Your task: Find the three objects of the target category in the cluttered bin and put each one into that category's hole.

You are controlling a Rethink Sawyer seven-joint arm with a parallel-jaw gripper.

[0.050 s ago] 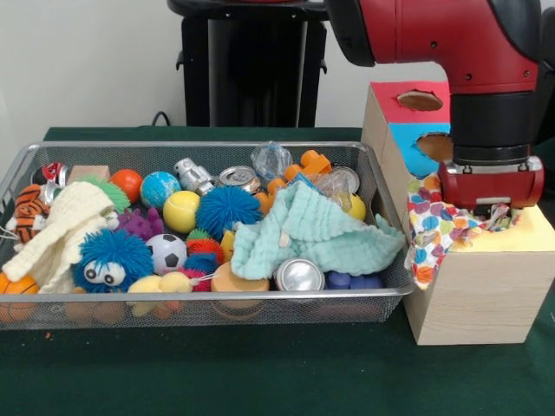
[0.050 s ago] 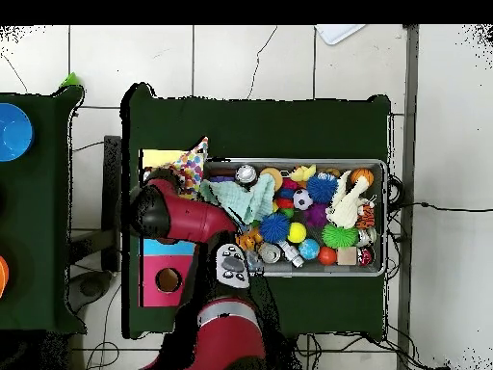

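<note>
A multicoloured patterned cloth (image 1: 435, 227) lies bunched on the yellow top (image 1: 531, 232) of the wooden sorting box and hangs down its left edge; the overhead view shows this cloth (image 2: 194, 166) at the box's end. My gripper (image 1: 491, 211) hangs straight over it, its red head touching or just above the fabric, tips hidden. A mint green cloth (image 1: 310, 230) lies crumpled in the wire bin (image 1: 208, 305), right of middle. A cream knitted cloth (image 1: 59, 229) lies at the bin's left end.
The box also has a red section with a hole (image 1: 420, 100) and a blue one with a hole (image 1: 436, 146). The bin holds balls, drink cans (image 1: 299, 275), fuzzy blue toys (image 1: 110, 257) and other small things. My arm (image 2: 183, 218) spans the box.
</note>
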